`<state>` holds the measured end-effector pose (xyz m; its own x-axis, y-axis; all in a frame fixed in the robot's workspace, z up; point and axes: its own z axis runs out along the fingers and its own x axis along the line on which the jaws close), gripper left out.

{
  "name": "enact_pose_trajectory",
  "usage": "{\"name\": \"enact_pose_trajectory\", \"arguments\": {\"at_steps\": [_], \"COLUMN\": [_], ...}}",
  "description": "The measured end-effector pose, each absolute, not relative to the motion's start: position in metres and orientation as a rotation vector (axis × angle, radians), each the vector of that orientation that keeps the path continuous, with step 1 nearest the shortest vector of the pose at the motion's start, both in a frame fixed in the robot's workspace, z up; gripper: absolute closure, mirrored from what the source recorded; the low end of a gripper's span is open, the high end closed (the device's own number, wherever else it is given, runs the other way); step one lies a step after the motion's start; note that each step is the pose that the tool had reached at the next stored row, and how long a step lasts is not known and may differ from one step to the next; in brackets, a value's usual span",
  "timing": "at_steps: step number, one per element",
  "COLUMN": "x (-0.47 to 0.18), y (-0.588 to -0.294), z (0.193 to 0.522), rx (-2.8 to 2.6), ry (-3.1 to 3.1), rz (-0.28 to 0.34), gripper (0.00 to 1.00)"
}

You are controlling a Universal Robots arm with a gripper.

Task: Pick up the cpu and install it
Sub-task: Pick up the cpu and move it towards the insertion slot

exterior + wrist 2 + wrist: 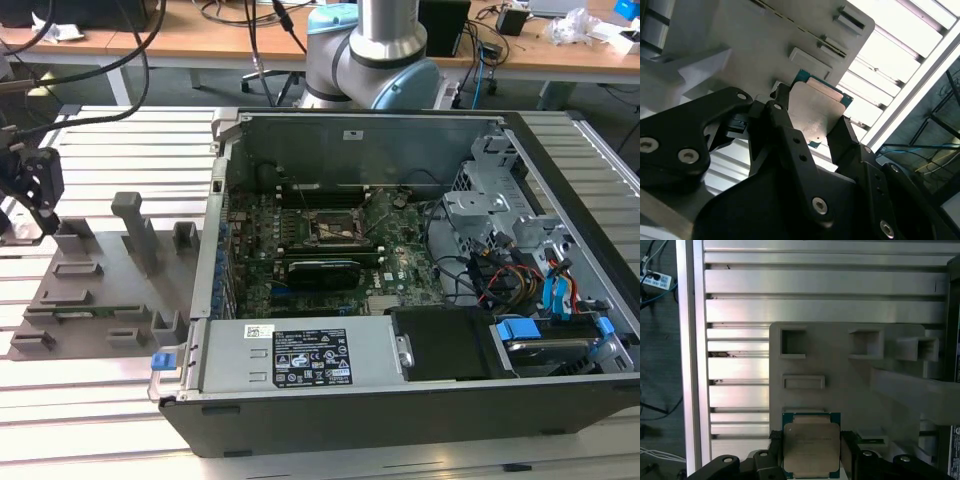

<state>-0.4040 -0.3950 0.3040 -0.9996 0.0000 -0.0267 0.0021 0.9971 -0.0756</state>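
The end effector [811, 440] is closed on the cpu [811, 449], its two black fingers [790, 130] pressed against opposite edges of the chip. The chip is held flat, metal top up, over the grey holder plate [840, 375]. On the table [130, 140] this is at the exterior view's left. The open computer case [300, 400], with its socket [335, 228], lies well apart toward the exterior view's right.

- Black label [296, 358] on the power supply [380, 365], by the computer case's [400, 425] front edge: small print and symbols, none legible.
- The cpu [811, 450] top in the first wrist view: faint print, unreadable.
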Motion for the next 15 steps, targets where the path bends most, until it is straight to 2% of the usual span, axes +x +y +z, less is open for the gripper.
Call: {"name": "enact_pose_trajectory", "arguments": {"at_steps": [15], "x": [-0.404], "y": [-0.394], "z": [0.327], "rx": [0.001], "ry": [3.112], "rz": [-0.148], "gripper": [0.45]}}
